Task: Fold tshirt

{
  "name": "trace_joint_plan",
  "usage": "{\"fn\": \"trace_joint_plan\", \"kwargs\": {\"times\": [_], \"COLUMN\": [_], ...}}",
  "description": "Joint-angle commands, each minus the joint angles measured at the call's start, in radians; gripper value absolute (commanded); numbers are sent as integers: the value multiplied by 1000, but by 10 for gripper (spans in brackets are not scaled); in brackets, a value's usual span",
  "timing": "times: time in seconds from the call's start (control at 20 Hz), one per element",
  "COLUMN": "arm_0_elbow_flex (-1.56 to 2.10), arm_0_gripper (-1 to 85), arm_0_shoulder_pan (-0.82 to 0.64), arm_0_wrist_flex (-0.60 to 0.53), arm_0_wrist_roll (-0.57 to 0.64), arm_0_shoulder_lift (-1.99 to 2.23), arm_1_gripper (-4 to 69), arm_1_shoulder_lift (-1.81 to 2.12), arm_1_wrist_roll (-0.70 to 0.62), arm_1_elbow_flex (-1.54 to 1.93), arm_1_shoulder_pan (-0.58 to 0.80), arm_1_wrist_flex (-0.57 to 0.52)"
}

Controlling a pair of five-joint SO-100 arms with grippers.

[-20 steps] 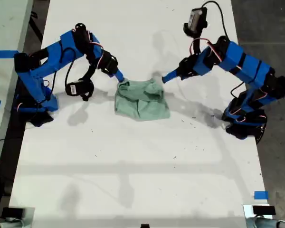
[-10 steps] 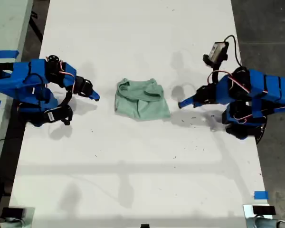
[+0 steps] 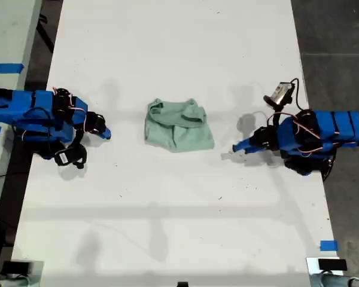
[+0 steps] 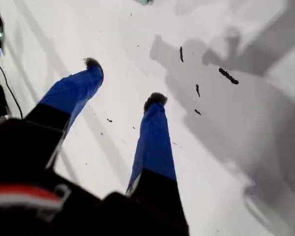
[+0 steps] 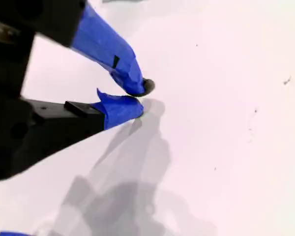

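Jaws: those of my first gripper are spread wide with nothing between them. Those of my second gripper are drawn together at the tips, also holding nothing.

Item 1. Pale mint-green short-sleeved cloth tshirt: lies folded into a compact, roughly square bundle, flat on the bench, with a darker crease across its upper part. Nothing touches it.

Item 2. My first gripper, blue plastic with dark tips: to the exterior view's right of the tshirt, well apart from it, low over the bench and pointing toward the cloth. Small dark specks mark the bench surface beneath it.

Item 3. My second gripper, same make: to the exterior view's left of the tshirt, well apart from it, low over the bench, tips toward the cloth.

Item 4. Long white flat-topped bench: carries the tshirt and both arms.

Item 5. Small blue tape strip: on the bench, far from the tshirt, toward the exterior view's lower right.
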Motion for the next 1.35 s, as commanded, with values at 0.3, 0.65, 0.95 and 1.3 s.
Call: {"fn": "trace_joint_plan", "kwargs": {"times": [0.3, 0.65, 0.95, 1.3], "arm_0_elbow_flex": [212, 206, 206, 206], "arm_0_gripper": [2, 57, 58, 59], "arm_0_shoulder_pan": [2, -12, -6, -6], "arm_0_wrist_flex": [337, 416, 416, 416], "arm_0_wrist_roll": [-98, -91, -91, -91], "arm_0_shoulder_lift": [663, 686, 686, 686], "arm_1_gripper": [151, 140, 130, 121], "arm_1_shoulder_lift": [127, 129, 129, 129], "arm_1_wrist_roll": [9, -548, -548, -543], "arm_1_elbow_flex": [64, 64, 64, 64], "arm_1_shoulder_pan": [-31, 2, 2, 18], "arm_1_wrist_flex": [-12, -14, -14, -14]}}
